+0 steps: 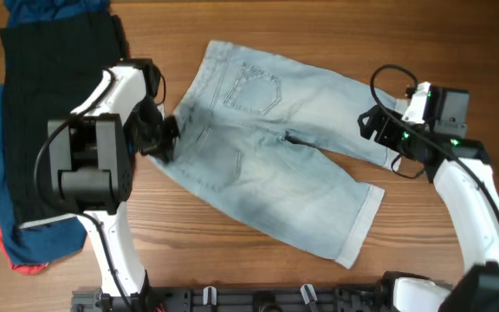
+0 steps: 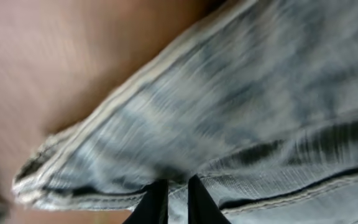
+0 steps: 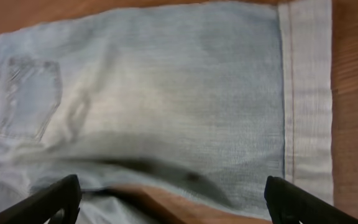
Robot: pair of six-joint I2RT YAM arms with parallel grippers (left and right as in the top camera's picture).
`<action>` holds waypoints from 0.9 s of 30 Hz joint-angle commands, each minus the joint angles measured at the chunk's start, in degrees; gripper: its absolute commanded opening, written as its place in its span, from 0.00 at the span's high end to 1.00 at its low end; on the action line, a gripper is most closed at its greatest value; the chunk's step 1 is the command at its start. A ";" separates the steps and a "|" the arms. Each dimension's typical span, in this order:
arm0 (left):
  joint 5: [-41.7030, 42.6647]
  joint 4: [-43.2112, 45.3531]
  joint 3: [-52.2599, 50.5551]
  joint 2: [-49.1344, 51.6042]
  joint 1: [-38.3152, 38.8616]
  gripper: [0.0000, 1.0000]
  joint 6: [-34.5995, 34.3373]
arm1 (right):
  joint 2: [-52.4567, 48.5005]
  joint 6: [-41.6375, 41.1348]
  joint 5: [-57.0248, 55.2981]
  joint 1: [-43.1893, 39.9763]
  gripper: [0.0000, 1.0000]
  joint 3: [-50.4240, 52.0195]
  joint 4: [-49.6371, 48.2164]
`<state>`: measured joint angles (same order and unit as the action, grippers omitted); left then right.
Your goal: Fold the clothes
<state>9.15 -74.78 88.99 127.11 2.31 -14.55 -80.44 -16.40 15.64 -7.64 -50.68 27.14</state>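
Wooden desk [image 1: 206, 251]: your left fingers [image 2: 156, 202] pinched the denim shorts [image 1: 275, 147] by the waistband [image 1: 193, 87] for folding; your right fingers [image 3: 48, 199] hung wide open, empty.

The left pincer [image 2: 176, 200] is pinched nearly closed on the shorts [image 2: 260, 106], its arm reaching inward. The right pincer [image 3: 173, 204] gapes wide, its arm bent inward.

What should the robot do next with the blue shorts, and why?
Probably lower the right gripper and pinch the cuffed hem of the shorts. Its fingers are wide open above that leg, holding nothing, while the left gripper looks pinched on the waistband.
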 commanded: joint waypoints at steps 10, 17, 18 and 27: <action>-10.80 -3.54 -5.35 2.93 1.05 0.77 -2.58 | -4.85 4.52 -1.31 0.33 0.05 -10.21 1.18; -12.26 -4.59 -5.35 -10.62 0.46 0.47 -2.16 | -4.85 8.46 -2.60 0.35 0.11 -12.57 3.43; -12.26 -4.83 -5.33 -13.00 0.46 0.46 -2.03 | -4.85 8.96 -3.41 0.35 0.12 -12.66 3.52; -12.20 1.03 -5.31 -30.40 0.46 0.19 -0.68 | -9.88 10.12 -5.97 2.89 0.46 -12.66 2.01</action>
<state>-2.17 -77.78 83.53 101.23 2.98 -15.75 -86.00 -7.57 12.53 -6.55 -61.78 30.44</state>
